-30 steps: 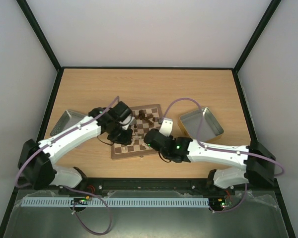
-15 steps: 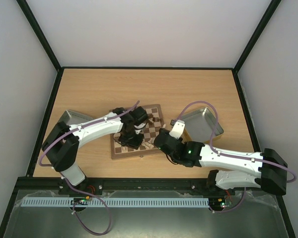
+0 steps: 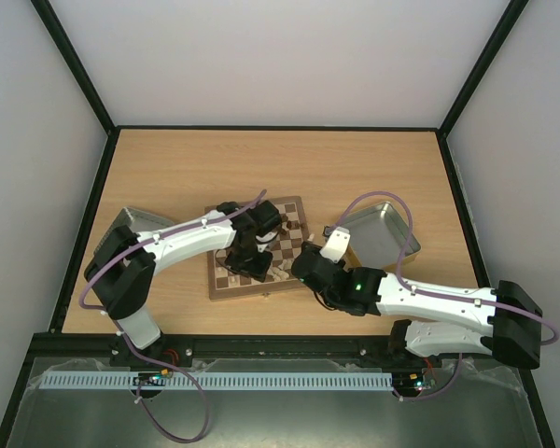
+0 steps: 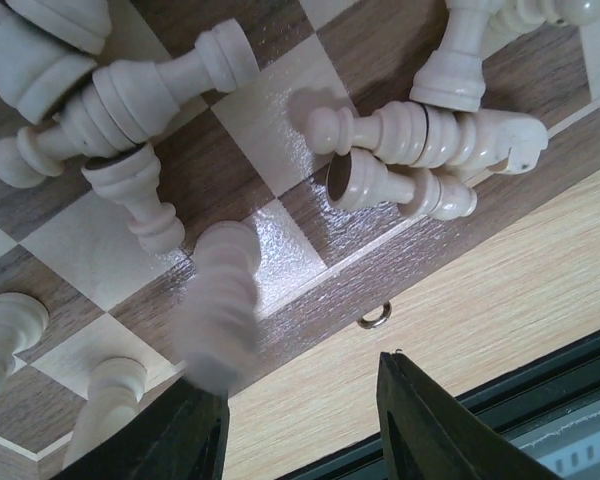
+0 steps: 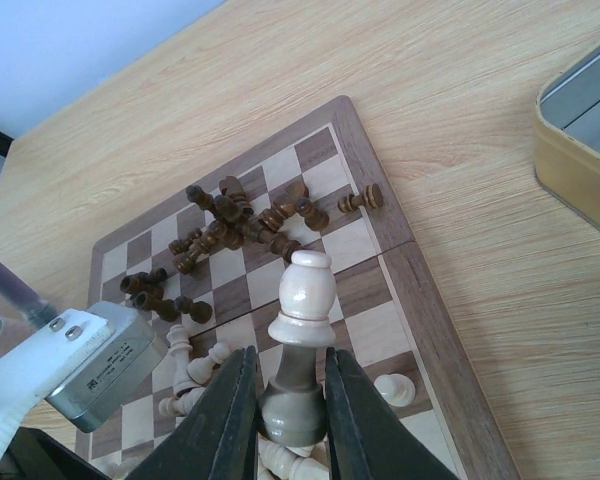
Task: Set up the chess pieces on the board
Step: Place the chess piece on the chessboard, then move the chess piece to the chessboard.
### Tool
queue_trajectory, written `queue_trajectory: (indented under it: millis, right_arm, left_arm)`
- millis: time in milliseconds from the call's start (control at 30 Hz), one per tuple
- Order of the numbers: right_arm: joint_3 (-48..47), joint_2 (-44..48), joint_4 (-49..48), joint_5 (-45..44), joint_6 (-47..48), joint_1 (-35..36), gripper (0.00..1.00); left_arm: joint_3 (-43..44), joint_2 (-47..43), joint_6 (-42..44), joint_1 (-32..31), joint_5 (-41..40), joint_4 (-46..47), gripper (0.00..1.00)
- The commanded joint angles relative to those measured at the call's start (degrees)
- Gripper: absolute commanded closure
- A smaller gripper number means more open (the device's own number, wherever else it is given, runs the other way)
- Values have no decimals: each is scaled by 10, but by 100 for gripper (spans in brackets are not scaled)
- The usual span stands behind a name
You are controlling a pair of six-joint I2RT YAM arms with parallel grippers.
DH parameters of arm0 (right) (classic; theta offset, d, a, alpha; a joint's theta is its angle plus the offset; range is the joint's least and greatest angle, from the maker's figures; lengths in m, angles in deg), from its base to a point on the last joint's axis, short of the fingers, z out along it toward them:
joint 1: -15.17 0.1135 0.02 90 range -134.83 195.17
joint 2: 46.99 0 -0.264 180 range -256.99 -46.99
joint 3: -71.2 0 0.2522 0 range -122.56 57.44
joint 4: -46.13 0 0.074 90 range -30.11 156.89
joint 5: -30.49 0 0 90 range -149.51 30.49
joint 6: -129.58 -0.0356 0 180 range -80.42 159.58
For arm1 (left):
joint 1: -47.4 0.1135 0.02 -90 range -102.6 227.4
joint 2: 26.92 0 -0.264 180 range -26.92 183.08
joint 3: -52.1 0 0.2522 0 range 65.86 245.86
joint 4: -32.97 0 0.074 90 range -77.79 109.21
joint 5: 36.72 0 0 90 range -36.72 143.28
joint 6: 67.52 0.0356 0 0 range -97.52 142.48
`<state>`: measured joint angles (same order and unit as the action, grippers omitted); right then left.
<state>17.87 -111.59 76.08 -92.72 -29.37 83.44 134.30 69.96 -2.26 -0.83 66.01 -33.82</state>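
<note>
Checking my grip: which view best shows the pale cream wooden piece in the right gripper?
Right wrist: the pale cream wooden piece stands clamped between the fingers of the right gripper. Top external cannot resolve it; left wrist shows only other pieces.

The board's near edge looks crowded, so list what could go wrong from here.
1. The blurred pale cream wooden chess piece by the open left gripper is at the border of the checkered wooden board; it may topple or roll onto the table.
2. The right gripper grips an upright cream piece; setting it down could knock the lying cream pieces nearby.
3. Both grippers work over the same board end, so they might collide.
</note>
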Motion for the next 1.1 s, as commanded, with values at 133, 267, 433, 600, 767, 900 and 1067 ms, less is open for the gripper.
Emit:
queue_trajectory:
  millis: [133, 267, 433, 600, 767, 900, 1067]
  right_arm:
    - [9, 10, -6, -35, -18, -1, 85]
    - [9, 10, -6, -33, -19, -1, 85]
    - [12, 13, -6, -34, -21, -1, 85]
    - [14, 16, -5, -35, -25, -1, 85]
    - [18, 19, -5, -37, -29, -1, 85]
    - [20, 21, -6, -38, -30, -1, 85]
    - [21, 20, -9, -37, -30, -1, 85]
  left_arm:
    - [13, -5, -5, -1, -18, -2, 57]
    - [15, -13, -9, 1, -31, 1, 53]
    - [14, -26, -23, 4, -42, 20, 48]
    - [6, -39, -42, 8, -52, 50, 49]
    - [-11, -47, -58, 13, -61, 70, 53]
    - [-20, -45, -59, 12, -50, 75, 57]
    - [-28, -43, -57, 12, -48, 74, 58]
